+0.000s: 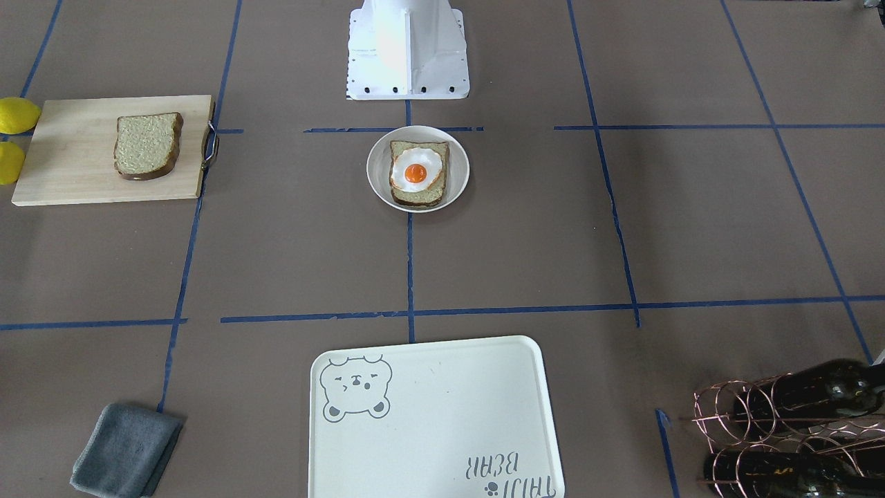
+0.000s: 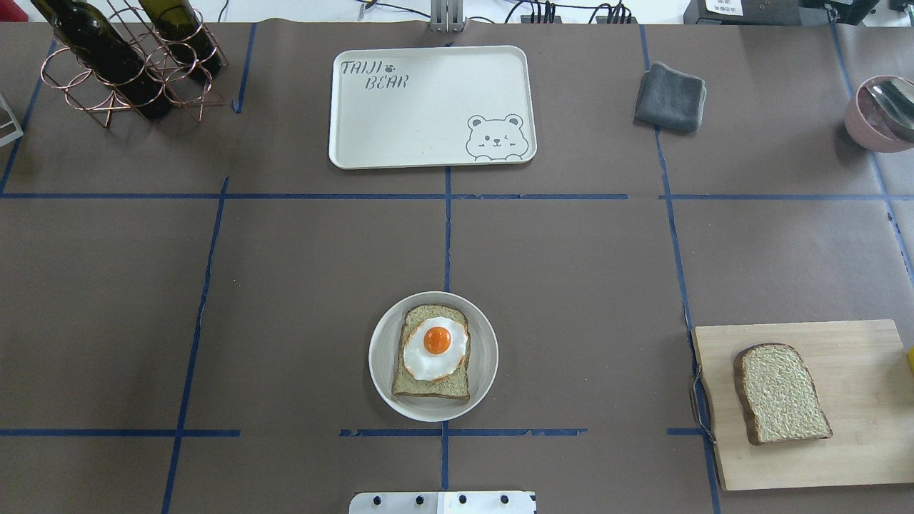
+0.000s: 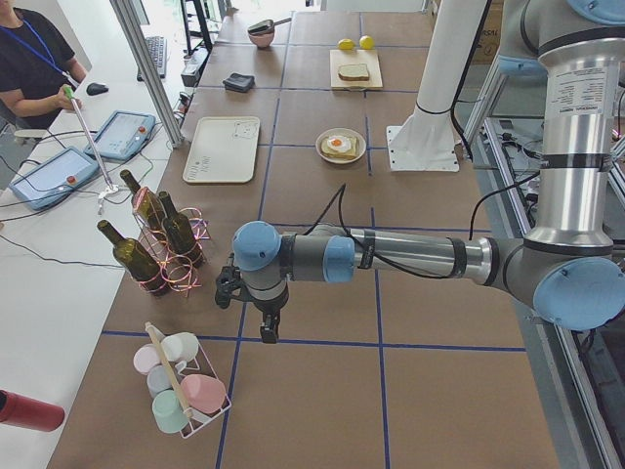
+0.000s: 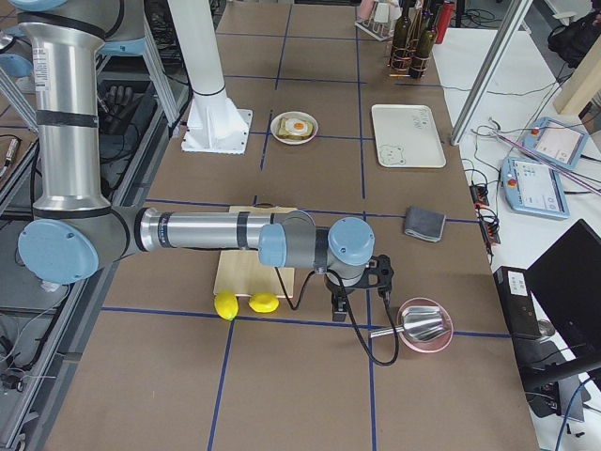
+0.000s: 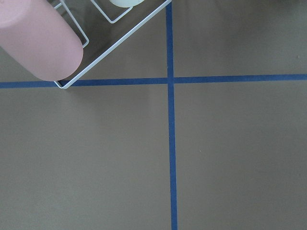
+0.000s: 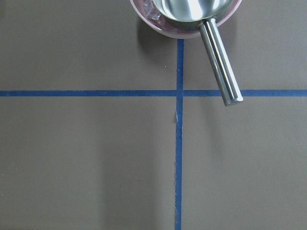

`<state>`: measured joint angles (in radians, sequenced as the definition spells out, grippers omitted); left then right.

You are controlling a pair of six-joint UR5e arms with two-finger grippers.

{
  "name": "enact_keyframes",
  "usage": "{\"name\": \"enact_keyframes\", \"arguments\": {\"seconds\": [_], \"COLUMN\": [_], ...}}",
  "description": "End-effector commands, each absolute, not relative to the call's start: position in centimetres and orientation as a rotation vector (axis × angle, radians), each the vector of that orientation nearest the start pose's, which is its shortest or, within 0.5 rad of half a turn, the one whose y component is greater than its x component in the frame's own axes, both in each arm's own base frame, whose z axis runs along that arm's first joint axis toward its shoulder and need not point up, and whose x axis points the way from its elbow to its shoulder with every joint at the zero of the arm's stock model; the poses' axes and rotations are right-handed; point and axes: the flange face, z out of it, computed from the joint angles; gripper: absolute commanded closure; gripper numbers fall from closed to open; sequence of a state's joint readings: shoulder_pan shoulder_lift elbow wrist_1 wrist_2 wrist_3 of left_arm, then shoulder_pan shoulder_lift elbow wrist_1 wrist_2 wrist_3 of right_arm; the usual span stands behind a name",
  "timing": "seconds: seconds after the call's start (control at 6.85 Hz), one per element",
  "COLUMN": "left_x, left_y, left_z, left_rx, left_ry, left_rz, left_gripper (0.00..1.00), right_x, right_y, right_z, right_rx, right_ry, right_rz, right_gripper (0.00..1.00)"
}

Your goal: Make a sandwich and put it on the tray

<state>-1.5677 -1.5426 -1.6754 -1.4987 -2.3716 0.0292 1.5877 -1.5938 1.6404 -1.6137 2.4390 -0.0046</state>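
Only the two side views show the arms. The left gripper (image 3: 267, 330) hangs over the brown table (image 3: 322, 391) beside a rack of pastel cups (image 3: 184, 388). The right gripper (image 4: 336, 308) hangs near a pink bowl (image 4: 439, 340) holding a metal scoop (image 4: 414, 324). Whether either pair of jaws is apart or together cannot be told.

The overhead view shows a bread slice (image 2: 428, 386) topped with a fried egg (image 2: 435, 348) in a round white dish (image 2: 383, 357). A second slice (image 2: 782, 392) lies well apart on a wooden cutting board (image 2: 857, 442). The cream bear tray (image 2: 428, 107) is at the far edge.

It's a robotics lab: taped table (image 2: 285, 285), teach pendants (image 3: 124, 134), operator (image 3: 29, 59).
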Motion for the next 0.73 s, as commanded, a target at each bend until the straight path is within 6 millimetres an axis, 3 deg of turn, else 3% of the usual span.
{"name": "enact_keyframes", "arguments": {"seconds": [0.0,0.44,0.58], "left_x": [-6.0,-5.8,-5.4], "left_y": [-48.1,-50.5,-51.9], "left_z": [62.3,58.5,56.8], "left_rx": [0.022,0.107,0.141], "left_ry": [0.802,0.808,0.811], "left_rz": [0.035,0.072,0.096], "left_gripper": [0.0,0.0,0.0], "right_x": [6.5,4.8,3.0], "right_y": [-48.4,-50.7,-52.4], "right_z": [63.3,58.1,54.7], "right_rx": [0.013,0.073,0.101], "right_ry": [-0.868,-0.884,-0.9], "right_rz": [0.011,-0.02,-0.066], "right_gripper": [0.0,0.0,0.0]}}
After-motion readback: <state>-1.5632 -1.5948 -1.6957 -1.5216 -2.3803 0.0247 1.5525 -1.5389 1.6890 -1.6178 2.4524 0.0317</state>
